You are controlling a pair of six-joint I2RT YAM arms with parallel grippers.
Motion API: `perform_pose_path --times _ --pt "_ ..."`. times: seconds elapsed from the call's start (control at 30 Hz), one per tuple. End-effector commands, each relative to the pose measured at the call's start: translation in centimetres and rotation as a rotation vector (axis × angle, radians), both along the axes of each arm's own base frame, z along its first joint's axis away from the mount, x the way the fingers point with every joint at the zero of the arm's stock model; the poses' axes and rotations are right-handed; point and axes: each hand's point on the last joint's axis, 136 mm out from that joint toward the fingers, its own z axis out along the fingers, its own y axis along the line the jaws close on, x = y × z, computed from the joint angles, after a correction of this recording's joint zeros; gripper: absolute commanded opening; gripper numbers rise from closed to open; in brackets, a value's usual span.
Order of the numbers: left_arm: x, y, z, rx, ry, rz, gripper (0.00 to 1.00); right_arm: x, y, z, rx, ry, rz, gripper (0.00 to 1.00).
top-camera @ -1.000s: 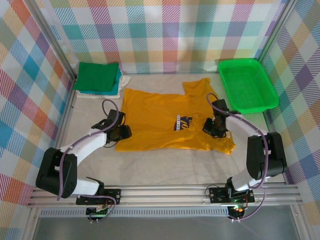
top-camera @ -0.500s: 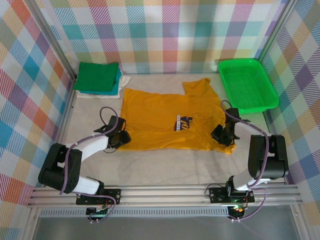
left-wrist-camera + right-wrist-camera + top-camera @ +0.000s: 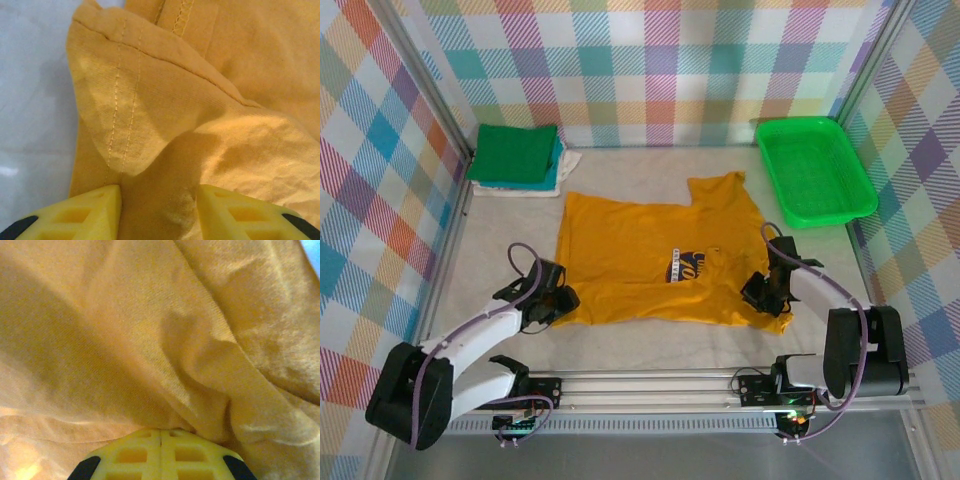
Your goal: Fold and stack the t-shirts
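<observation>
The mustard-yellow t-shirt point(image 3: 640, 255) lies spread on the table, its dark-blue logo point(image 3: 688, 266) facing up. My left gripper point(image 3: 558, 302) sits at the shirt's near-left hem corner. In the left wrist view its yellow fingers point(image 3: 95, 207) stand either side of a raised fold of yellow cloth point(image 3: 150, 125), part open. My right gripper point(image 3: 760, 292) is at the near-right hem. In the right wrist view its gripper point(image 3: 161, 440) is pressed together with yellow cloth point(image 3: 150, 315) pinched at the tips. The folded dark-green shirt point(image 3: 515, 152) tops a stack over teal point(image 3: 552, 180) and white point(image 3: 570, 162) ones at the back left.
A bright green mesh tray point(image 3: 815, 170) stands at the back right. Checked walls enclose the table on three sides. A metal rail point(image 3: 650, 385) runs along the near edge, close to the shirt's hem.
Both grippers have drawn back toward the near edge, pulling the yellow shirt with them. Its hem now lies closer to the rail and its far edge has left the folded stack.
</observation>
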Motion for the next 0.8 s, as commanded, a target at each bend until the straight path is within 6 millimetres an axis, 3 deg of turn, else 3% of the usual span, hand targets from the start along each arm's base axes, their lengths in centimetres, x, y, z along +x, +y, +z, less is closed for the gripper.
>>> perform_pose_path --times 0.0,0.13,0.2,0.27,0.33,0.4,0.5,0.63,0.77 --pt "-1.9 1.6 1.3 0.098 0.069 -0.014 0.44 0.1 -0.4 1.7 -0.034 0.013 0.035 0.07" --pt "2.4 1.6 6.5 0.135 -0.071 -0.045 0.45 5.0 0.6 7.1 -0.013 -0.157 0.105 0.13" --pt "6.0 0.9 9.1 0.120 -0.148 -0.081 0.45 7.9 1.5 10.4 -0.020 -0.255 0.160 0.17" --pt "9.7 0.8 11.0 0.128 -0.190 -0.097 0.54 10.7 3.2 13.1 -0.026 -0.349 0.239 0.25" --pt "13.6 0.5 12.1 0.128 -0.211 -0.134 0.55 13.7 4.8 15.0 -0.036 -0.408 0.309 0.31" --pt "17.5 0.6 12.5 0.133 -0.206 -0.155 0.58 17.2 5.9 16.1 -0.048 -0.432 0.356 0.33" --pt "21.8 0.7 11.8 0.131 -0.196 -0.181 0.60 22.4 6.9 16.6 -0.077 -0.447 0.417 0.35" --pt "25.3 1.0 9.5 0.140 -0.160 -0.208 0.62 28.2 7.9 15.4 -0.117 -0.434 0.466 0.37" --pt "27.7 0.4 7.4 0.123 -0.118 -0.252 0.65 32.9 7.1 13.7 -0.203 -0.397 0.430 0.42"
